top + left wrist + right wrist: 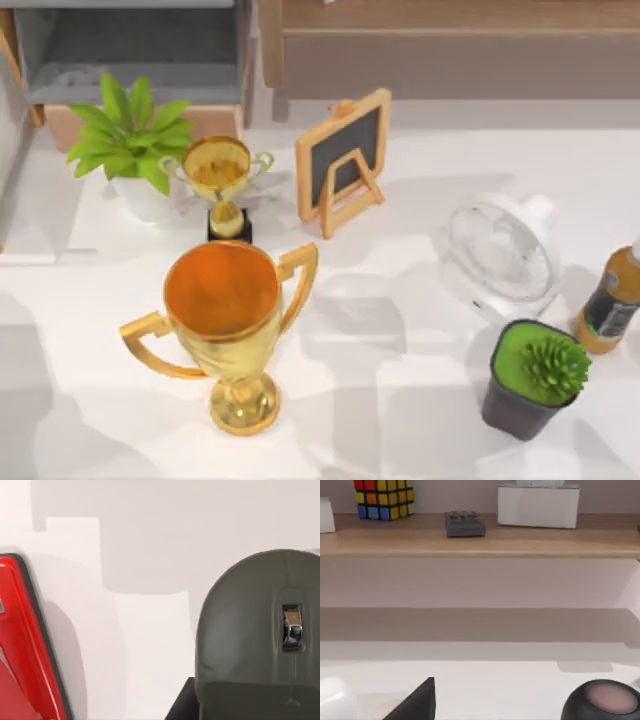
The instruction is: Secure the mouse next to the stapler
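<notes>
White worktop (pixel 400 400) ran under everything, crowded in the top view with trophies, plants and a fan. Close beneath the left wrist camera was the grey mouse (pixel 255 635), its scroll wheel (pixel 292 626) facing up, with a dark sliver of the left pincer (pixel 181 705) showing just beside its shell; whether that pincer stood apart or together I could not tell. Across a bare strip of worktop from the mouse sat the red stapler (pixel 22 645), near but not touching. I judged the step in hand to be the carry of the mouse to the stapler, so the next move would call for setting it down beside the stapler and letting go. That bare strip offered open room for a short slide or carry toward the stapler's black edge. On the right wrist view a wooden shelf (pixel 480 542) held a colour cube (pixel 384 499), and a dark wedge of the right pincer (pixel 417 702) sat low, idle, its state unclear.
</notes>
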